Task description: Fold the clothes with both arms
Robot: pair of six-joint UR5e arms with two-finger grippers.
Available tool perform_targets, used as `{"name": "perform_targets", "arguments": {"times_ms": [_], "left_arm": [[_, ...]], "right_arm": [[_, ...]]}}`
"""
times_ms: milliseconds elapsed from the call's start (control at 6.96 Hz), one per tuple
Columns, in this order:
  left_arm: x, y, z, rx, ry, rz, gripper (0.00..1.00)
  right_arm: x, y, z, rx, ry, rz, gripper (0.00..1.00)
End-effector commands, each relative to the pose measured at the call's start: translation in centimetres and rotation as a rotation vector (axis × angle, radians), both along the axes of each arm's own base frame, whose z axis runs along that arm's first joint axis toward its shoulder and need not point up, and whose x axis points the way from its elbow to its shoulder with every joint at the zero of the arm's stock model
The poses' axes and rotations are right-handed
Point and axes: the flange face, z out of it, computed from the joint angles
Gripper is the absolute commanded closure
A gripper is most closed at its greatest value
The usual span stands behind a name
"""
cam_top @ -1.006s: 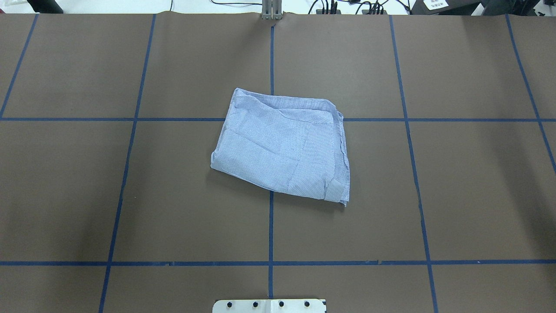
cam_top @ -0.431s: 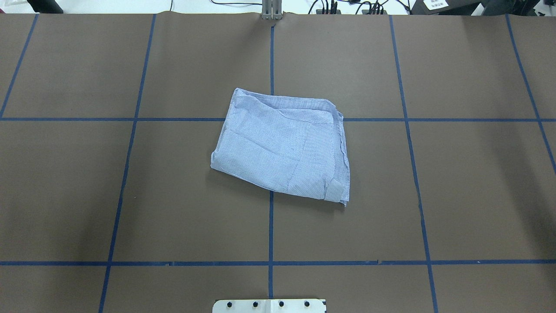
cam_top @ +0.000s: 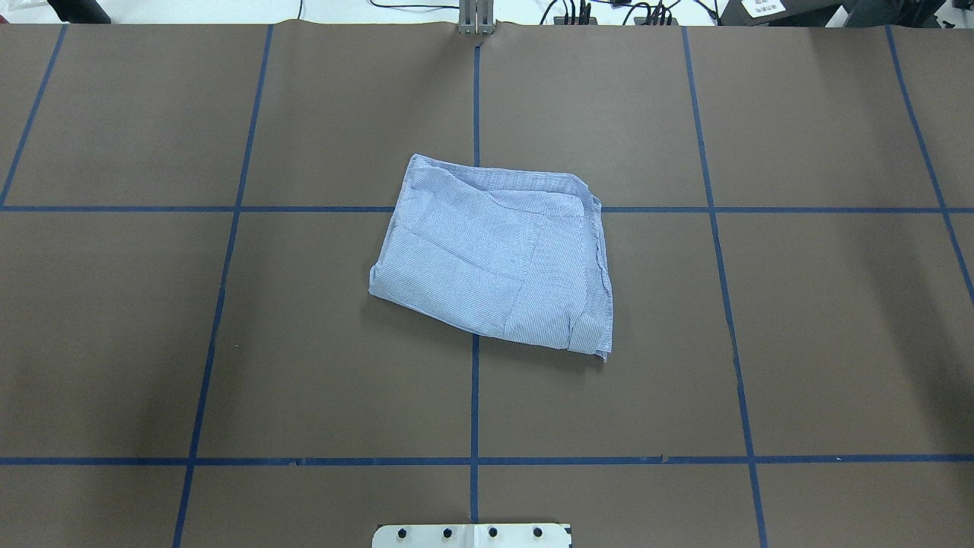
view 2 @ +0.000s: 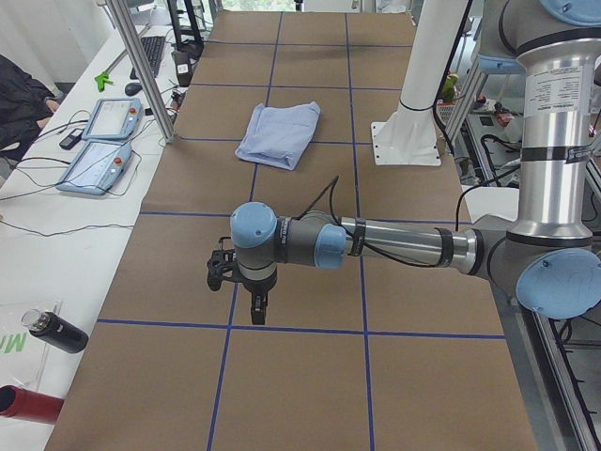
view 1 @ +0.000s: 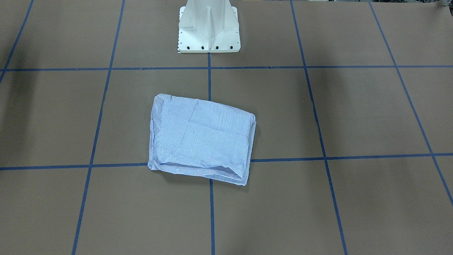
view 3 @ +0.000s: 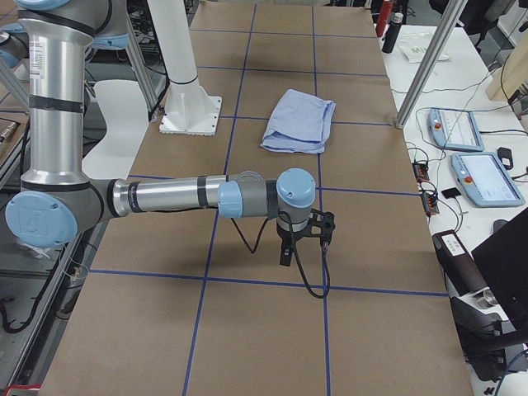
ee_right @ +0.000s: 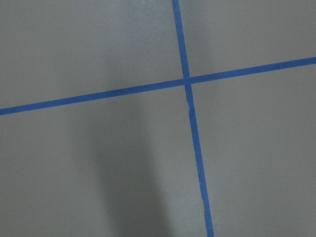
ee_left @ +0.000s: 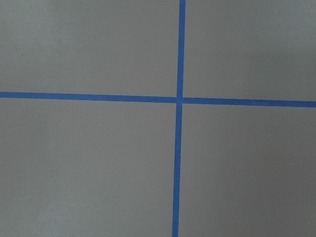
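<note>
The blue-and-white striped shirt (cam_top: 494, 251) lies folded into a compact rectangle at the table's middle, over a blue tape crossing; it also shows in the front view (view 1: 203, 140) and both side views (view 2: 279, 133) (view 3: 299, 120). Neither arm touches it. My left gripper (view 2: 255, 303) hangs above the table far toward the left end, seen only in the exterior left view. My right gripper (view 3: 286, 254) hangs far toward the right end, seen only in the exterior right view. I cannot tell whether either is open or shut. Both wrist views show only bare brown table and blue tape lines.
The white pedestal base (view 1: 208, 32) stands at the robot's side of the table. Teach pendants (view 2: 99, 150) (view 3: 478, 165) lie on the side bench beyond the table's far edge. Metal posts (view 2: 141, 66) stand at that edge. Bottles (view 2: 56, 329) lie near the left end.
</note>
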Motion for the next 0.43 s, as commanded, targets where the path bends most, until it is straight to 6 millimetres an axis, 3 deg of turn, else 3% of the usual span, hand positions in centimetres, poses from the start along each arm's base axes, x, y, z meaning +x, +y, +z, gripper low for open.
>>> {"name": "perform_targets", "arguments": {"times_ms": [0,288], "left_arm": [[0.00,-0.05,-0.05,0.002,0.000,0.001,0.00],[0.00,-0.04,-0.11,0.001,0.000,0.000,0.00]], "right_arm": [[0.01,0.00,0.05,-0.001,0.001,0.000,0.00],[0.05,-0.01,0.09,0.000,0.007,0.001,0.00]]}}
